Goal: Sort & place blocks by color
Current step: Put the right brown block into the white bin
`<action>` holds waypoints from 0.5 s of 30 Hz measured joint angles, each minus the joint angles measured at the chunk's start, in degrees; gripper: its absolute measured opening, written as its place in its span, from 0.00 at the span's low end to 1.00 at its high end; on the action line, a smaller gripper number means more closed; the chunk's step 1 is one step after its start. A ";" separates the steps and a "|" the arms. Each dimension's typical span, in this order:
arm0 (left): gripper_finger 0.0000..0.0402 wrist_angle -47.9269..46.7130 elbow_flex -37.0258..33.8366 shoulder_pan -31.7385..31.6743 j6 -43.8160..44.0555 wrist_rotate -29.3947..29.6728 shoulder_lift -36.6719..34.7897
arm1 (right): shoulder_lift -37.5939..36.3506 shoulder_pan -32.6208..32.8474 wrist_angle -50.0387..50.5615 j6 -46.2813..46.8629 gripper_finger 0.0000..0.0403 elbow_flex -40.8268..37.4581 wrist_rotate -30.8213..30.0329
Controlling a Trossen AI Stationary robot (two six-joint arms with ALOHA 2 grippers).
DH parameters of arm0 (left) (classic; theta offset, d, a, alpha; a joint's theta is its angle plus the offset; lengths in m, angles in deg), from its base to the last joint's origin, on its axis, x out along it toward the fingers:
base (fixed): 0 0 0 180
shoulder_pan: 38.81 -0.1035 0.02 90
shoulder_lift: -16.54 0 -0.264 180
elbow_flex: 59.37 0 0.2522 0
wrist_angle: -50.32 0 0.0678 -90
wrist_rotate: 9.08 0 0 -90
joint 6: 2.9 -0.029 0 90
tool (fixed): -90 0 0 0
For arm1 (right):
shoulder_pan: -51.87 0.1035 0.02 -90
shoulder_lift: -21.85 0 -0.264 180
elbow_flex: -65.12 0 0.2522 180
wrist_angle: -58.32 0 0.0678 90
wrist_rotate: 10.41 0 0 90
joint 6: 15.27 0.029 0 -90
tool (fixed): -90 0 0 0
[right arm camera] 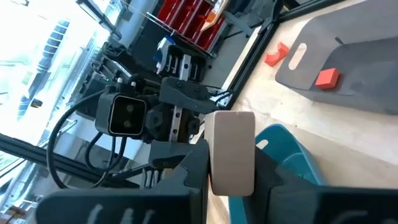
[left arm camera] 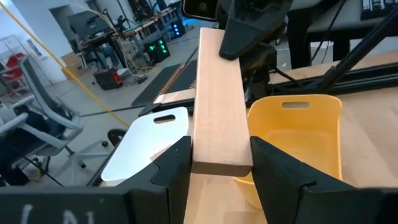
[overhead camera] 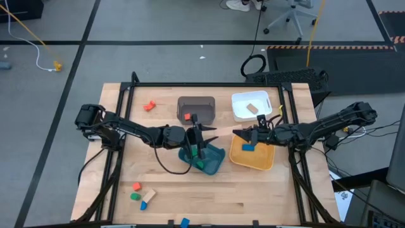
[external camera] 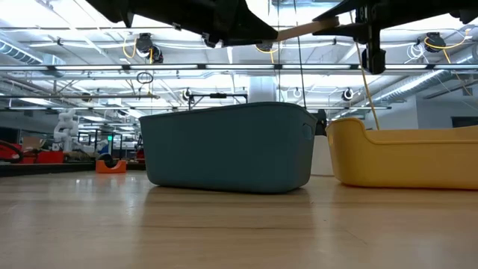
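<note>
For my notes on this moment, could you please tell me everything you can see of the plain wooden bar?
The wooden bar is a long, flat piece of pale, unpainted wood with square-cut ends. It is held in the air, roughly level, above the teal tray and yellow tray. The left hand grips one end, the right hand the other.
</note>
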 joint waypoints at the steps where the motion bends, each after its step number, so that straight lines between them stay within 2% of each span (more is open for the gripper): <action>1: 0.40 0.29 0.00 0.01 0.99 -0.20 0.00 | 0.00 0.00 0.08 -0.11 0.10 0.00 0.00; 9: 0.58 1.88 0.08 -0.68 6.95 -0.49 -0.07 | -0.02 -0.67 2.15 -0.21 0.10 -0.09 0.16; 15: 0.71 1.70 0.07 -1.09 6.89 2.07 -0.07 | -2.98 -5.15 7.25 -0.41 0.10 -0.09 3.06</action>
